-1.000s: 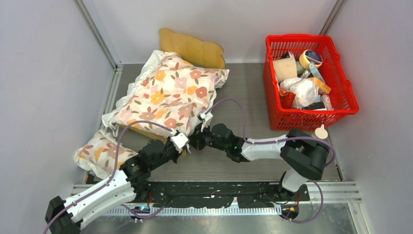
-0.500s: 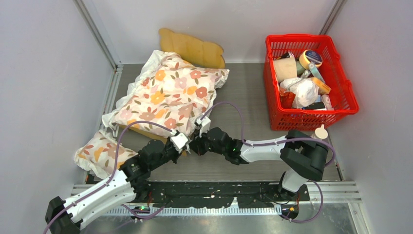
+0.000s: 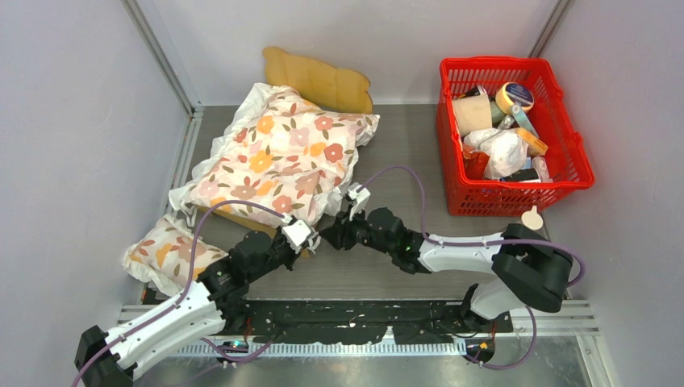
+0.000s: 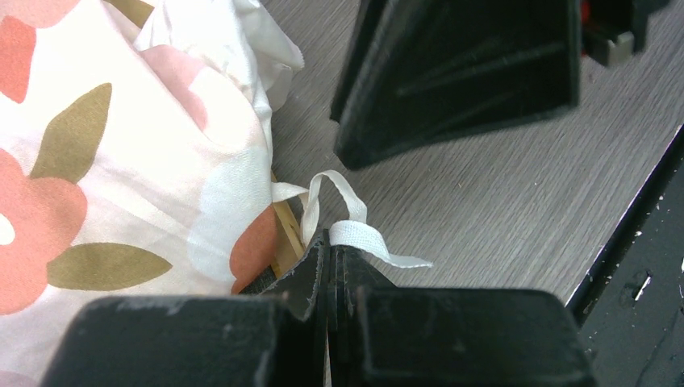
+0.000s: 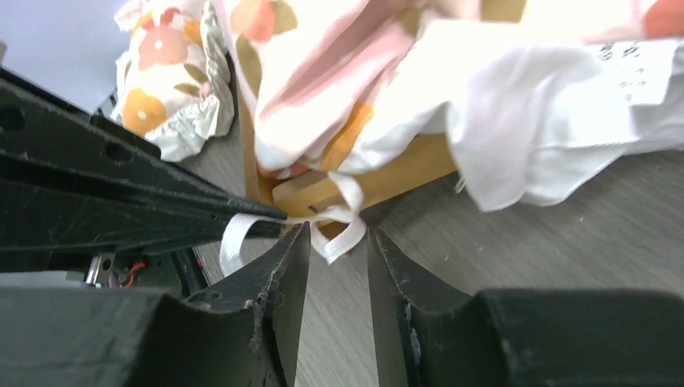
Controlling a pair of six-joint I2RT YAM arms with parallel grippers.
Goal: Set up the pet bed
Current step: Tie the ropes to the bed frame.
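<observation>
The pet bed (image 3: 319,81) shows its light-wood scalloped headboard at the back. A white floral cushion (image 3: 282,157) covers the rest of it. At the bed's near right corner, wood (image 5: 395,181) shows under the cushion, and a white ribbon tie (image 4: 348,234) hangs from the cushion there. My left gripper (image 4: 329,242) is shut on that ribbon, right beside the wooden rail (image 4: 286,238). My right gripper (image 5: 335,234) faces it from the right, open. A loose loop of ribbon (image 5: 345,234) lies just ahead of its tips, ungripped. In the top view both grippers, left (image 3: 313,239) and right (image 3: 332,236), meet at that corner.
A small floral pillow (image 3: 165,250) lies on the table left of the left arm. A red plastic basket (image 3: 516,197) full of several items stands at the back right. Grey walls close in the left, back and right sides.
The right gripper has opened and let go of the ribbon, and its arm has drawn back to the right. The left gripper stays shut on the ribbon in the same place.
</observation>
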